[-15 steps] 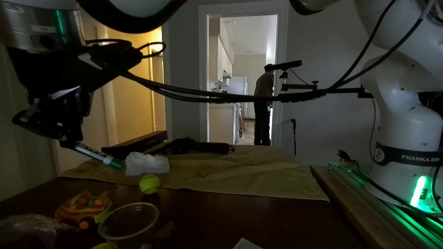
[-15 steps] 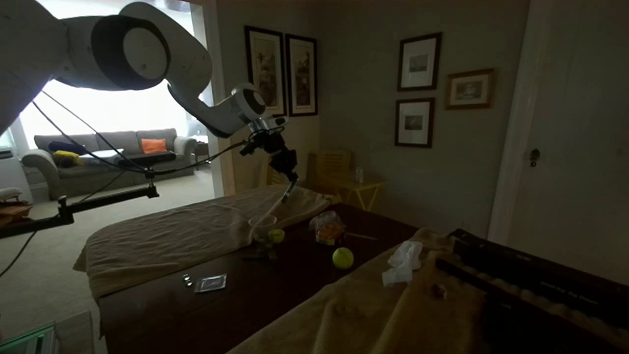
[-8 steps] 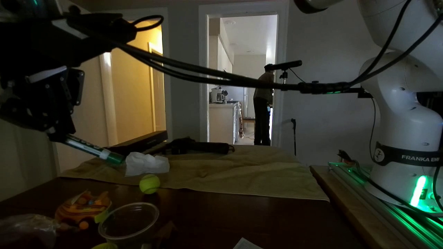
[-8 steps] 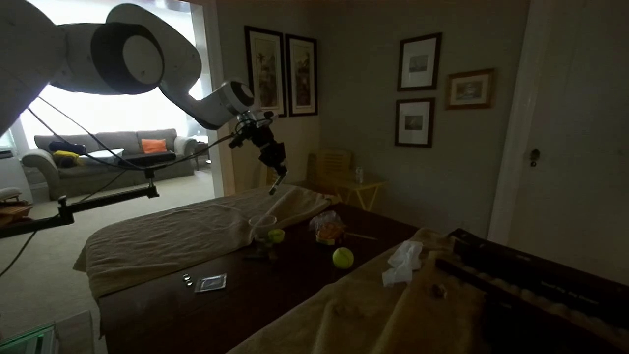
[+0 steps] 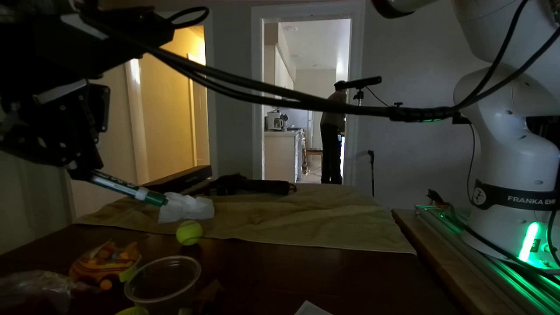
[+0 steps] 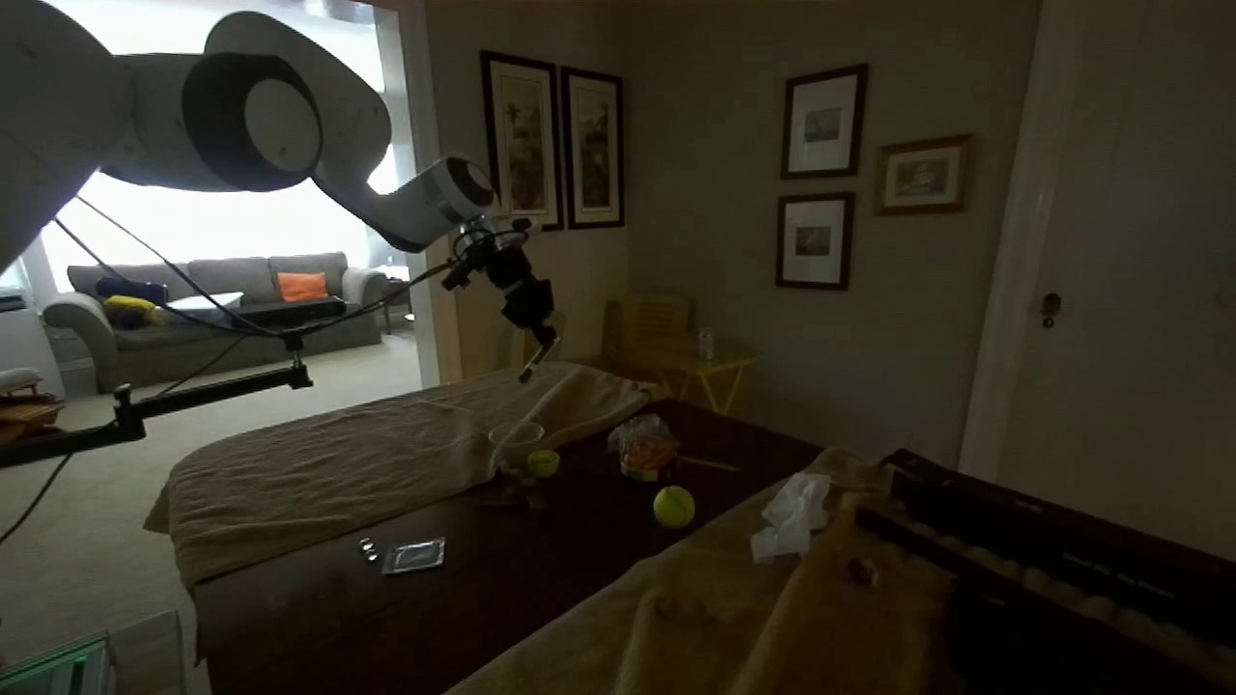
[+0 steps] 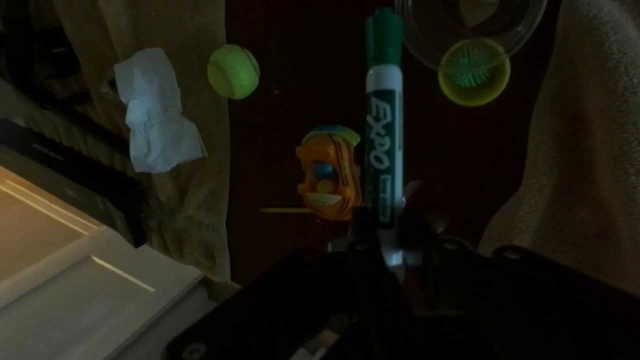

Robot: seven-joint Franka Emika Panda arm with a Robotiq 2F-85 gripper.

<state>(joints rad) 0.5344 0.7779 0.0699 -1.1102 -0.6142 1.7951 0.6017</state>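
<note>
Wrist view shows my gripper (image 7: 387, 234) pinching the green-capped marker (image 7: 384, 145) near its tail, long axis pointing outward, capped end tilted downward in both exterior views.

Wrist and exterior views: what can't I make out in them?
Green-capped marker: rear end hidden by the tool in an exterior view.
Yellow stick: one end hidden by the orange toy in the wrist view.
Clear container: cut off by the wrist view's top edge.
Black box: lettering too small and dim in the wrist view.
</note>
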